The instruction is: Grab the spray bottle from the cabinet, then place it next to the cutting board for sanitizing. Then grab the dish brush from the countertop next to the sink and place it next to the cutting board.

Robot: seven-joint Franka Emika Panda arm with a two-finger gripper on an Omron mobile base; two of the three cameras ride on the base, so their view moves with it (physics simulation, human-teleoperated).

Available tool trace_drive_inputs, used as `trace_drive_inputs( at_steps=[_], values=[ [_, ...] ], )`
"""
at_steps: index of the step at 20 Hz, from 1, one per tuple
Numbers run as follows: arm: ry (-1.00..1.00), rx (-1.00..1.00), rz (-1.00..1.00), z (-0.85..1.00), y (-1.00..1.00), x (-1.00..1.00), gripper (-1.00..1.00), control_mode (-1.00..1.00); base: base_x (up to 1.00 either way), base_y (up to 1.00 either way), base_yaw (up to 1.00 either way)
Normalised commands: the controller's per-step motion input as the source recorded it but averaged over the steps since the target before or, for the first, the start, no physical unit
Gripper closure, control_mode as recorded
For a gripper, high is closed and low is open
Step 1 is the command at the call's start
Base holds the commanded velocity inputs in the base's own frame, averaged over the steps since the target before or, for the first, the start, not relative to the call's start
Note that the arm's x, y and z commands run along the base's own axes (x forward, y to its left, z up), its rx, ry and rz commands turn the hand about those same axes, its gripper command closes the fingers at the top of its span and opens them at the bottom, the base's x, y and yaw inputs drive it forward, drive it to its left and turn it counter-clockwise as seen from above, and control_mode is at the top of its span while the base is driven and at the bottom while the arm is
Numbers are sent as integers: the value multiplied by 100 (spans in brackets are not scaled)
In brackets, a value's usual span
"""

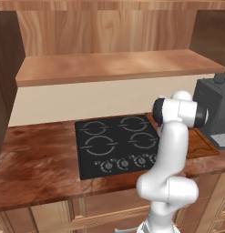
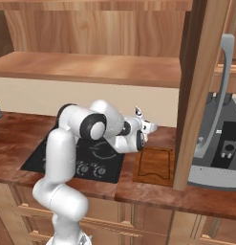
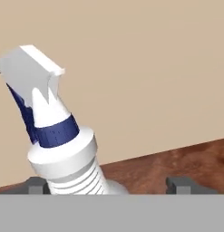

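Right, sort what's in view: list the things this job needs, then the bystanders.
Job: spray bottle, cutting board, countertop, cabinet door.
Lying about: stove top, dark grey appliance, shelf.

White spray bottle (image 3: 63,154), blue collar

1. The glossy reddish-brown countertop (image 1: 36,159) runs along the cream wall.
2. A black four-ring stove top (image 1: 116,145) is set into it.
3. Just right of the stove top, the brown cutting board (image 2: 155,165) lies flat.
4. A dark grey coffee machine (image 1: 214,109) stands at the right end.
5. A spray bottle (image 3: 54,136) tilts above the countertop by the wall.
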Motion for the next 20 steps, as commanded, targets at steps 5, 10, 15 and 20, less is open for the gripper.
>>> trace_drive_inputs(
  at_steps=[5,10,15,20],
  values=[
    [-2,0,0,-33,1,-42,-100,-100,0,0,0],
    [-2,0,0,-14,-9,-35,-100,-100,0,0,0],
    [0,0,0,-7,-12,-7,-100,-100,0,0,0],
    [0,1,0,12,-1,-57,-100,-100,0,0,0]
  ],
)
